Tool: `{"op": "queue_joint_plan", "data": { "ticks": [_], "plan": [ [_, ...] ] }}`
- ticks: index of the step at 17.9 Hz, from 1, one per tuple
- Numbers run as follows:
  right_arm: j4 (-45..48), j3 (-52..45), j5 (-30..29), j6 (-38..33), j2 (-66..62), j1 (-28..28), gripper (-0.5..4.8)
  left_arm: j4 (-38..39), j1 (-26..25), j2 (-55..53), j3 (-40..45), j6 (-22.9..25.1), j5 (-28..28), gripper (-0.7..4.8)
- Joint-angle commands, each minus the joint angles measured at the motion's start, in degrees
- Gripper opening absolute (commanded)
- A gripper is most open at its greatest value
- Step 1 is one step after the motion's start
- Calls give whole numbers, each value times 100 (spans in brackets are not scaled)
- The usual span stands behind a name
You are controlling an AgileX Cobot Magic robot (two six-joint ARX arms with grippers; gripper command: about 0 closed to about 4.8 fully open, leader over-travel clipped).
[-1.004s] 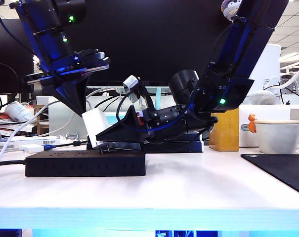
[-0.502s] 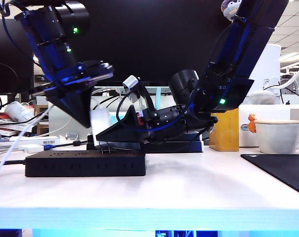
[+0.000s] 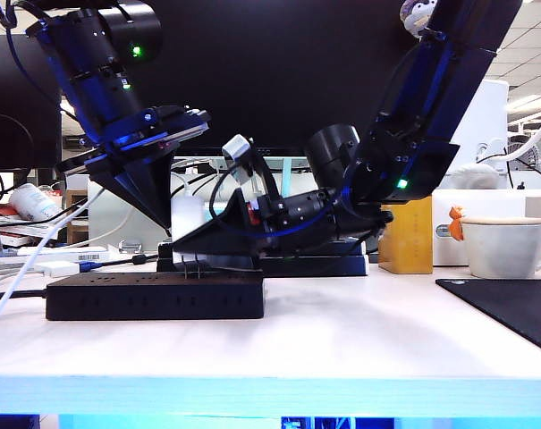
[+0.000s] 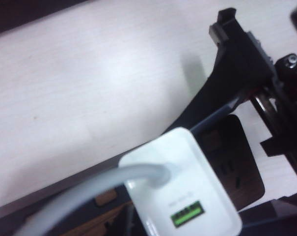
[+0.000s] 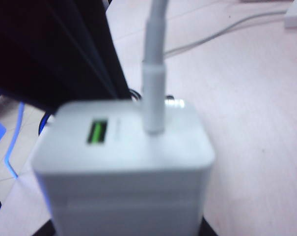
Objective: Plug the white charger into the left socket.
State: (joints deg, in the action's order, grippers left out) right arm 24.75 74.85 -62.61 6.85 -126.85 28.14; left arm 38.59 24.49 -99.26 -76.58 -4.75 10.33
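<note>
From the exterior view, you see the right gripper (image 3: 191, 243) lying low and nearly level over the black power strip (image 3: 154, 296), which sits near the worktop's left edge; its jaws are set partway apart around the white charger (image 3: 186, 219), whose prongs (image 3: 191, 267) hang just above the strip's top, not yet seated as far as you can judge. The left gripper (image 3: 165, 222) points down with its jaws shut and empty, its tip against or just beside the charger's left side; you cannot tell which. Compared with a second ago, that left gripper has shifted right and tilted, and the charger, leaning before, now stands upright, while the right gripper looks unchanged. The risk here is a sideways nudge from the closed tip, which could twist the charger in the right gripper's hold and send the prongs against the strip's face beside the slots. In the left wrist view, you look down on the charger (image 4: 185, 189), its cable (image 4: 84, 189) and green port uppermost, with one socket (image 4: 231, 169) of the strip showing beside it; a taut cable could also drag the block off line. In the right wrist view, the charger (image 5: 123, 167) fills the frame, blurred, so you cannot check the prongs' alignment there.
</note>
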Motion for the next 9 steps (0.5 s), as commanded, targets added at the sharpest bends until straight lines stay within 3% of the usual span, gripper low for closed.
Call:
{"op": "queue_joint_plan", "data": {
  "ticks": [1,4,6,9],
  "plan": [
    [577,11,-46,-339,37,13,268,-7,0,28,-13,-20,44,13],
    [649,11,-37,-404,37,15,249,-4,0,28,-13,-20,44,13],
    [664,11,-48,-404,37,15,166,-7,0,28,-13,-20,44,13],
    [664,11,-48,-402,37,15,165,-7,0,28,-13,-20,44,13]
  ]
}}
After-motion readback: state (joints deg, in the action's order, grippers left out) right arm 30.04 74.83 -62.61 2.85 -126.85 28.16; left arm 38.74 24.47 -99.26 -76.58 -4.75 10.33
